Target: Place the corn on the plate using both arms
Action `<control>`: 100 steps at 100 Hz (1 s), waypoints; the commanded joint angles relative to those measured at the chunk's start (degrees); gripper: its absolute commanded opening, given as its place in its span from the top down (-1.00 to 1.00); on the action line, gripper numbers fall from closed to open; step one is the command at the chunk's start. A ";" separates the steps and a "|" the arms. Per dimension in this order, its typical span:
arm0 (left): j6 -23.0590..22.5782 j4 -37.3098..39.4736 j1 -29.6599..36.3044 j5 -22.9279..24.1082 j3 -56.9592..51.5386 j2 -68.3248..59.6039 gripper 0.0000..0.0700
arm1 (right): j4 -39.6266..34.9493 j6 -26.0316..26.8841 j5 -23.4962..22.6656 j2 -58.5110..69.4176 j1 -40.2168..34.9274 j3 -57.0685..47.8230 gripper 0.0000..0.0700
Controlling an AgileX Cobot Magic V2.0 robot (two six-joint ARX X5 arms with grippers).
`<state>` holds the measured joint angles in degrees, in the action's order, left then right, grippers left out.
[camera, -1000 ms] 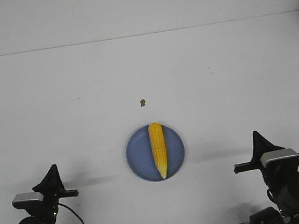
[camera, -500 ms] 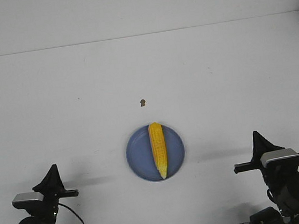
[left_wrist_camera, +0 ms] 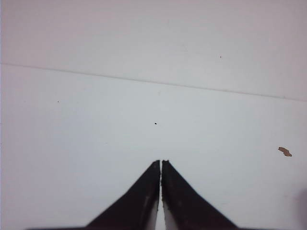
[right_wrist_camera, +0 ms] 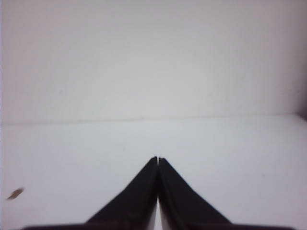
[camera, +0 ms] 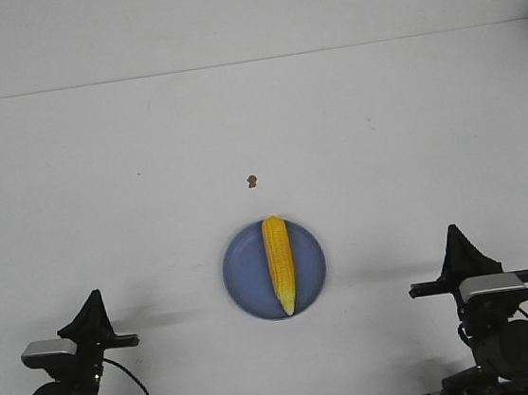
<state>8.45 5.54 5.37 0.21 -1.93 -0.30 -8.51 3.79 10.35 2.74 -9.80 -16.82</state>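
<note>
From my remote station, the front view gives me the whole scene: the corn [camera: 279, 263] lies on the plate [camera: 244, 274], its blunt end at the rim facing the table's far edge and its pointed tip toward the near edge, a little off the plate's middle toward the right edge. The plate sits on the white table [camera: 382, 146] closer to the near edge than the far one, about midway between the left and right edges. Just beyond it lies a small brown speck [camera: 252, 181].

The left gripper [camera: 92, 303] stands at the table's near left corner and the right gripper [camera: 455, 236] at the near right corner, both well apart from the plate and holding nothing.

Only the wrist cameras let me read the fingers. The left wrist view shows the left gripper's [left_wrist_camera: 160, 163] two black fingers together with a hairline gap between them; the right wrist view shows the right gripper's [right_wrist_camera: 157, 159] tips meeting (the left view takes in only a blurred bit of the plate, and neither the corn). Each wrist view catches the brown speck [left_wrist_camera: 284, 151] at its margin [right_wrist_camera: 15, 193].

Past the table's far edge I see a plain pale wall [camera: 224, 16].
</note>
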 commanded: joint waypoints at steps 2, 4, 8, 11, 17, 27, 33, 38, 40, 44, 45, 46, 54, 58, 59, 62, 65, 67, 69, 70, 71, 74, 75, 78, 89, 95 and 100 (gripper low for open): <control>-0.20 0.55 -0.11 0.00 1.14 0.11 0.96 | 2.93 -0.61 -1.36 -2.78 1.25 3.37 0.99; -0.20 0.55 -0.11 0.00 1.14 0.11 0.96 | 3.82 -0.63 -2.05 -2.97 1.62 4.17 0.99; -0.20 0.55 -0.11 0.00 1.14 0.11 0.96 | 4.85 -0.70 -2.99 -2.67 2.56 5.55 0.99; -0.20 0.52 -0.11 0.00 1.14 0.11 0.96 | 5.38 -0.87 -3.65 -2.67 3.30 6.34 0.99; -0.20 0.55 -0.11 0.00 1.14 0.11 0.96 | 5.79 -1.55 -6.34 -2.67 4.61 7.50 0.99; -0.20 0.52 -0.11 0.00 1.11 0.11 0.96 | 5.95 -2.78 -9.14 -2.67 6.43 8.66 0.99; -0.20 0.55 -0.11 -0.04 1.11 0.11 0.96 | 5.97 -3.04 -9.11 -2.67 7.13 8.87 0.99; -0.20 0.52 -0.11 -0.02 1.11 0.11 0.96 | 6.08 -3.21 -9.09 -2.67 7.72 9.07 0.99; -0.20 0.52 -0.11 0.00 1.11 0.11 0.96 | 6.16 -3.23 -9.05 -2.67 7.93 9.16 0.99; -0.20 0.52 -0.11 0.00 1.11 0.11 0.96 | 6.54 -3.30 -9.05 -2.67 8.28 9.35 0.99; -0.20 0.55 -0.11 -0.02 1.11 0.11 0.96 | 6.84 -3.37 -9.07 -2.67 8.39 9.44 0.99; -0.20 0.55 -0.11 0.00 1.11 0.11 0.96 | 6.93 -3.39 -9.09 -2.67 8.41 9.49 0.99; -0.20 0.52 -0.11 -0.02 1.11 0.11 0.96 | 10.45 -3.65 -9.07 -2.67 8.66 10.88 0.99; -0.20 0.52 -0.11 -0.02 1.11 0.11 0.96 | 12.98 -3.61 -9.05 -2.67 8.66 11.96 0.99; -0.20 0.52 -0.11 -0.02 1.11 0.11 0.96 | 13.59 -3.61 -9.05 -2.67 8.66 12.24 0.99; -0.20 0.52 -0.11 -0.02 1.11 0.11 0.96 | 15.50 -3.56 -9.05 -2.67 8.66 13.11 0.99; -0.20 0.52 -0.11 -0.02 1.11 0.11 0.96 | 17.25 -3.39 -9.05 -2.67 8.66 13.99 0.99; -0.20 0.52 -0.11 -0.02 1.11 0.11 0.96 | 18.45 -3.30 -9.05 -2.67 8.66 14.62 0.99; -0.20 0.52 -0.11 -0.02 1.11 0.11 0.96 | 19.63 -3.10 -9.05 -2.67 8.66 15.23 0.99; -0.20 0.52 -0.11 -0.02 1.11 0.11 0.96 | 20.50 -2.99 -9.05 -2.67 8.66 15.69 0.99; -0.20 0.52 -0.11 -0.02 1.11 0.11 0.96 | 20.81 -2.93 -9.05 -2.67 8.66 15.85 0.99; -0.20 0.52 -0.11 -0.02 1.11 0.11 0.96 | 20.63 -2.47 -9.05 -2.67 8.68 16.11 0.99; -0.20 0.52 -0.11 -0.02 1.11 0.11 0.96 | 20.55 -2.51 -9.03 -2.67 8.68 16.11 0.99; -0.20 0.55 -0.11 -0.02 1.11 0.11 0.96 | 20.13 -2.34 -8.85 -2.67 8.72 16.11 0.99; -0.20 0.52 -0.11 -0.02 1.11 0.11 0.96 | 19.82 -2.54 -8.83 -2.67 8.90 16.11 0.99; -0.20 0.52 -0.11 -0.02 1.11 0.11 0.96 | 19.82 -2.51 -8.85 -2.67 9.22 16.11 0.99; -0.20 0.52 -0.11 -0.02 1.11 0.11 0.96 | 19.82 -2.49 -8.85 -2.67 9.46 16.11 0.99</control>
<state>8.45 5.52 5.37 0.14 -1.93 -0.30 10.74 0.89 1.48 0.19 -0.64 -0.84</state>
